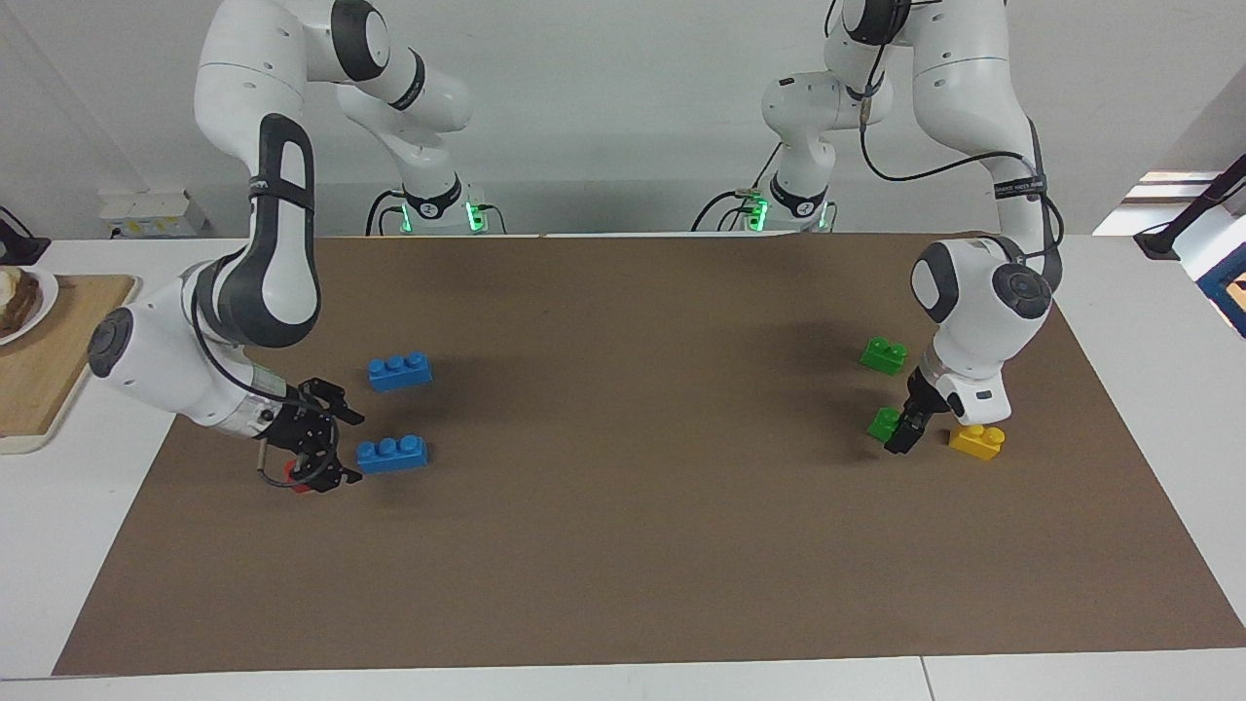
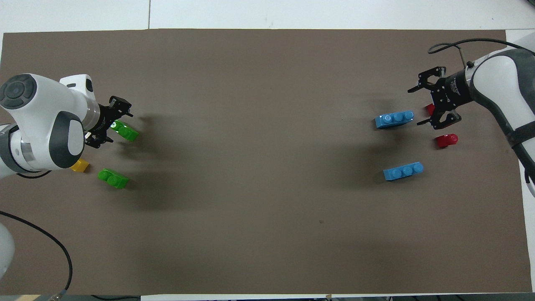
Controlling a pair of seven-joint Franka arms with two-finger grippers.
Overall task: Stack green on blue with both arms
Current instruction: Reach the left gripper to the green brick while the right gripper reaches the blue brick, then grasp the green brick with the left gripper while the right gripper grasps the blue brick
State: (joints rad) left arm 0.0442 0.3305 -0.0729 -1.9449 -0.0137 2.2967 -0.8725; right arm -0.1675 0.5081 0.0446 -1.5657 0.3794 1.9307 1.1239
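Note:
Two blue bricks lie toward the right arm's end of the table, one nearer to the robots and one farther. My right gripper is open, low beside the farther blue brick and apart from it. Two green bricks lie toward the left arm's end, one nearer and one farther. My left gripper is open and down at the mat, with one end of the farther green brick between its fingers.
A yellow brick lies beside the left gripper. One red brick lies beside the blue bricks, another under the right gripper. A wooden board sits off the mat at the right arm's end.

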